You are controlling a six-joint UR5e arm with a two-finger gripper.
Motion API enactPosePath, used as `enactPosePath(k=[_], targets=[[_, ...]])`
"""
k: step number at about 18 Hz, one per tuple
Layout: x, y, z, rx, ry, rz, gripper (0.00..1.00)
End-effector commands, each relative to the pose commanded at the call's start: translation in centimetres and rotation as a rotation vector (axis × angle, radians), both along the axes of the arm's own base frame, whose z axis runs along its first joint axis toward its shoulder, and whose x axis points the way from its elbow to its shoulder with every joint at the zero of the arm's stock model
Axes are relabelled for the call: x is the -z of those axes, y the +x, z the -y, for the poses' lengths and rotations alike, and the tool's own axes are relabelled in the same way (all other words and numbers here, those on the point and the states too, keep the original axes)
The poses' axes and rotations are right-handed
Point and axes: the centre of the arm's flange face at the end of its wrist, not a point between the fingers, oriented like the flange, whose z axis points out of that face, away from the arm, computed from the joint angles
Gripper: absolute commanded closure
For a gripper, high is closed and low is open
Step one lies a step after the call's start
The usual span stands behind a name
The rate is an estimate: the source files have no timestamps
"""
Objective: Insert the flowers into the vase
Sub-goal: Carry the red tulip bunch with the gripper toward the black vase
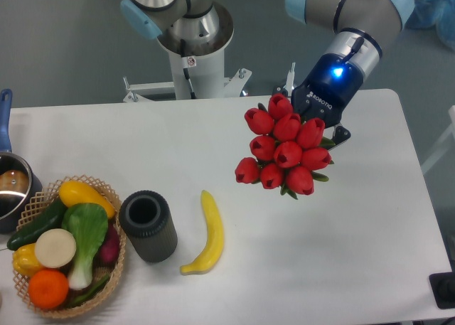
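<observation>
Flowers (286, 153): red bunch held aloft above the table (370, 225), blooms toward the camera, stems hidden in the hand (321, 122), which is closed on them. Vase (148, 225): upright, well apart to the hand's lower left, between basket (106, 197) and banana (206, 234).

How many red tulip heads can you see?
10, all in the flowers held by the hand above the table's right half; more may hide behind.

- Open tabletop (341, 247) lies right of the vase (148, 225).
- A banana (206, 234) lies just right of the vase; a basket (67, 250) crowds its left.
</observation>
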Motion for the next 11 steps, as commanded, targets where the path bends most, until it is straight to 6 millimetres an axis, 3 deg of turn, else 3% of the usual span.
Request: enactPosePath(k=[11], targets=[[-0.13,0.76,-0.65,0.016,0.002,-0.006,0.62]])
